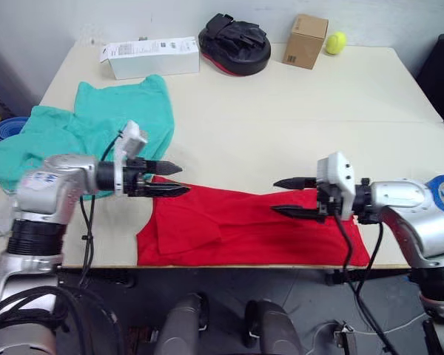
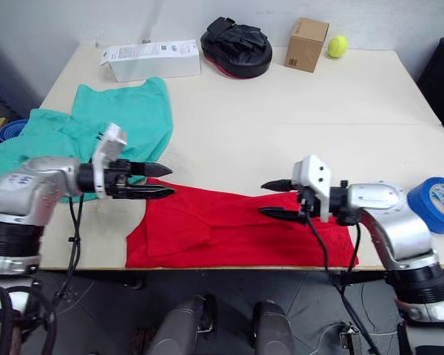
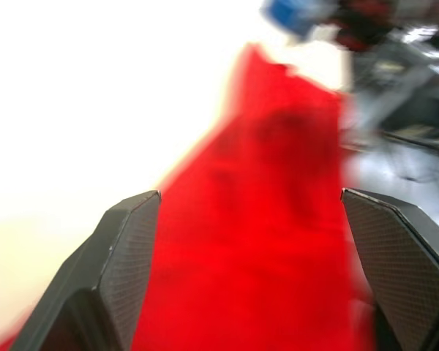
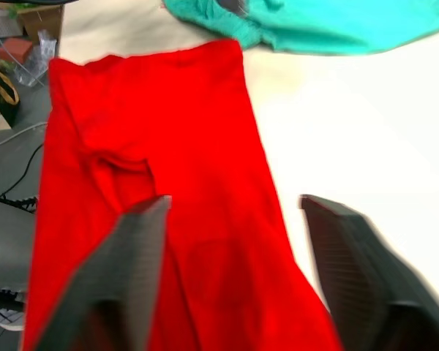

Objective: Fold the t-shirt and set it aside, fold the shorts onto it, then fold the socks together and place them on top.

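The red t-shirt (image 1: 244,229) lies folded into a long band along the table's front edge. My left gripper (image 1: 172,180) hovers open just above the band's left end, pointing right. My right gripper (image 1: 290,197) is open over the band's right part, pointing left, with nothing between its fingers. The teal-green shorts (image 1: 96,126) lie spread and rumpled at the table's left side, behind my left arm. In the right wrist view the t-shirt (image 4: 161,205) runs lengthwise with the shorts (image 4: 314,22) beyond it. A light grey sock (image 1: 0,214) lies on the table near its front-left corner.
Along the table's back stand a white box (image 1: 149,56), a black padded mitt (image 1: 234,43), a brown cardboard cube (image 1: 305,41) and a yellow-green ball (image 1: 335,42). A blue tape roll (image 2: 436,203) is at the right edge. A blue bowl (image 1: 7,127) sits beyond the left edge.
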You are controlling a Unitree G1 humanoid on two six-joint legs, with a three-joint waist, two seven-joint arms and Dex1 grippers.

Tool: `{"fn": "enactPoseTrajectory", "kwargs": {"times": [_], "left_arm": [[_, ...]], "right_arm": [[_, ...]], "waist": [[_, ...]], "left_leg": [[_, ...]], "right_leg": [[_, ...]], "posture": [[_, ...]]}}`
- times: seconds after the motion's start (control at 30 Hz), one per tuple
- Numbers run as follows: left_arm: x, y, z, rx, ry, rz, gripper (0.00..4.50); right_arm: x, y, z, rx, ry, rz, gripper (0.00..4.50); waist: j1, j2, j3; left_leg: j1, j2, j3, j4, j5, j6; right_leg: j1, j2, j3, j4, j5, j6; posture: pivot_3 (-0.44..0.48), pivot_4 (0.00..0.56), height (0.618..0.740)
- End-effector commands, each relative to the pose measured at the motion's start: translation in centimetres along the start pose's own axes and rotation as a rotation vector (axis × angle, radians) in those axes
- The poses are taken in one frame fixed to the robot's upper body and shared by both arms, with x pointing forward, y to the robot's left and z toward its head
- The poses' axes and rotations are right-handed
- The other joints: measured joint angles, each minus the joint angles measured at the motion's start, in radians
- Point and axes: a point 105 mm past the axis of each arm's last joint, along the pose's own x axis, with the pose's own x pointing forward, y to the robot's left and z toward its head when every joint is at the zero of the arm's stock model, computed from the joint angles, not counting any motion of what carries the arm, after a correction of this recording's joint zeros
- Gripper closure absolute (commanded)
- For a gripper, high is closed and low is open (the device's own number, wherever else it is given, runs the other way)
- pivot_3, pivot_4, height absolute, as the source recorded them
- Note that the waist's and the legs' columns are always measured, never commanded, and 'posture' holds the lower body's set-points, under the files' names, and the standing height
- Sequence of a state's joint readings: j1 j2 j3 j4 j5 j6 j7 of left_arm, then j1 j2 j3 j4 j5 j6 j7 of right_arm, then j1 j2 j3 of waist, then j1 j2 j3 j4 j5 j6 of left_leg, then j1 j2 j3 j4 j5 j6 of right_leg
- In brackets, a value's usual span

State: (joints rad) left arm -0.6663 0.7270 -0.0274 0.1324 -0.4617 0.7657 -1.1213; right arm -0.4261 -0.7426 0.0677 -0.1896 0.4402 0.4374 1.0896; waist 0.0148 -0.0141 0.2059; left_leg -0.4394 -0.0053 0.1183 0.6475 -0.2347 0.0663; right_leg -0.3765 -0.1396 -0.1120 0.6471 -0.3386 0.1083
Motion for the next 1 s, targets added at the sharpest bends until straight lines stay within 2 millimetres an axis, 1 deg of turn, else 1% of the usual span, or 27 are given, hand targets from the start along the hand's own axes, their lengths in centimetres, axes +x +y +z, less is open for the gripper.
{"fn": "enactPoseTrajectory", "kwargs": {"times": [0.03,0.1,0.17,0.33,0.37,0.47,0.53,0.57,0.63,0.67,0.77,0.9,0.93,1.0], "left_arm": [[1.1,-0.7,-0.2,0.110,0.020,-0.026,1.28],[1.8,-1.0,-1.1,0.148,0.058,-0.044,1.94],[2.3,-0.8,-1.8,0.178,0.091,-0.039,2.61],[3.4,0.6,-3.5,0.218,0.161,0.016,4.24],[3.8,1.2,-4.1,0.210,0.184,0.046,4.47],[4.7,2.0,-5.3,0.205,0.234,0.086,4.47],[4.8,2.2,-5.7,0.211,0.244,0.092,4.47],[4.8,2.3,-5.9,0.207,0.245,0.099,4.47],[4.5,2.5,-6.2,0.201,0.245,0.115,4.47],[4.5,2.5,-6.3,0.199,0.244,0.120,4.47],[3.9,2.6,-6.7,0.194,0.245,0.136,4.47],[3.3,2.6,-7.0,0.187,0.235,0.154,4.47],[3.1,2.6,-7.0,0.186,0.230,0.159,4.47],[3.0,2.6,-6.9,0.184,0.209,0.176,4.47]], "right_arm": [[1.2,-0.5,0.5,-0.033,0.001,-0.027,3.04],[2.1,-0.3,0.2,-0.046,0.023,-0.018,3.79],[2.7,-0.3,-0.4,-0.045,0.056,-0.024,4.49],[3.3,-1.1,-2.9,-0.021,0.162,-0.084,4.50],[3.1,-1.4,-3.9,-0.010,0.202,-0.108,4.50],[1.8,-2.1,-7.3,0.013,0.322,-0.178,4.50],[0.5,-2.5,-8.5,0.038,0.359,-0.219,4.50],[-0.6,-2.7,-8.9,0.044,0.374,-0.238,4.50],[-2.5,-2.9,-9.1,0.067,0.390,-0.278,4.50],[-2.9,-2.9,-9.2,0.074,0.391,-0.288,4.50],[-6.2,-3.0,-9.7,0.097,0.436,-0.349,4.50],[-9.7,-3.2,-10.4,0.126,0.495,-0.434,4.50],[-10.4,-3.3,-10.5,0.134,0.505,-0.453,4.50],[-11.2,-3.4,-10.5,0.144,0.508,-0.473,4.50]], "waist": [[-0.007,0.000,0.000],[-0.013,0.000,0.000],[-0.016,0.000,0.000],[-0.017,0.000,0.000],[-0.016,0.000,0.000],[-0.009,0.000,0.000],[-0.009,0.000,-0.003],[-0.008,0.000,-0.003],[-0.001,0.000,-0.003],[0.003,0.000,-0.004],[0.006,-0.002,-0.005],[0.006,-0.001,-0.005],[0.006,0.000,-0.006],[0.005,0.000,-0.006]], "left_leg": [[0.000,0.000,0.000,0.000,0.000,0.000],[0.000,0.001,0.000,0.000,0.000,-0.001],[0.001,0.001,0.000,-0.001,0.000,-0.001],[0.001,0.001,0.000,0.000,0.000,-0.002],[0.001,0.001,0.000,0.000,0.000,-0.002],[0.001,0.001,0.000,0.000,0.000,-0.001],[0.002,0.000,0.000,0.000,0.000,-0.001],[0.003,0.000,0.000,0.000,0.000,-0.001],[0.004,0.000,0.000,0.000,0.000,-0.002],[0.004,0.000,0.000,0.000,0.000,-0.002],[0.005,0.000,0.000,0.000,-0.002,-0.004],[0.014,0.001,0.000,-0.002,-0.006,-0.006],[0.018,0.001,0.000,-0.003,-0.007,-0.006],[0.018,0.001,0.000,-0.004,-0.007,-0.006]], "right_leg": [[0.000,0.000,0.000,0.001,0.000,0.000],[0.000,0.001,0.000,0.005,0.000,0.000],[0.000,0.001,-0.001,0.005,0.000,0.000],[0.000,0.001,0.000,0.001,0.000,0.000],[0.000,0.002,0.000,0.000,0.000,0.000],[0.001,0.001,0.000,0.000,0.000,0.000],[0.002,0.000,0.000,-0.001,0.000,0.000],[0.003,0.000,0.000,-0.001,0.000,0.000],[0.004,0.000,0.000,-0.001,0.000,0.000],[0.004,-0.001,0.000,-0.001,0.000,0.000],[0.006,-0.001,0.000,-0.002,0.000,0.000],[0.014,-0.002,0.000,-0.005,0.000,0.000],[0.017,-0.001,-0.001,-0.008,0.000,0.000],[0.018,-0.001,-0.001,-0.010,0.000,0.000]], "posture": [[0.000,0.150,0.740],[0.000,0.150,0.740],[0.000,0.150,0.740],[0.000,0.150,0.740],[0.000,0.150,0.740],[0.000,0.150,0.740],[0.000,0.150,0.740],[0.000,0.150,0.740],[0.000,0.150,0.740],[0.000,0.150,0.740],[0.000,0.150,0.740],[0.000,0.150,0.740],[0.000,0.150,0.740],[0.000,0.150,0.740]]}}
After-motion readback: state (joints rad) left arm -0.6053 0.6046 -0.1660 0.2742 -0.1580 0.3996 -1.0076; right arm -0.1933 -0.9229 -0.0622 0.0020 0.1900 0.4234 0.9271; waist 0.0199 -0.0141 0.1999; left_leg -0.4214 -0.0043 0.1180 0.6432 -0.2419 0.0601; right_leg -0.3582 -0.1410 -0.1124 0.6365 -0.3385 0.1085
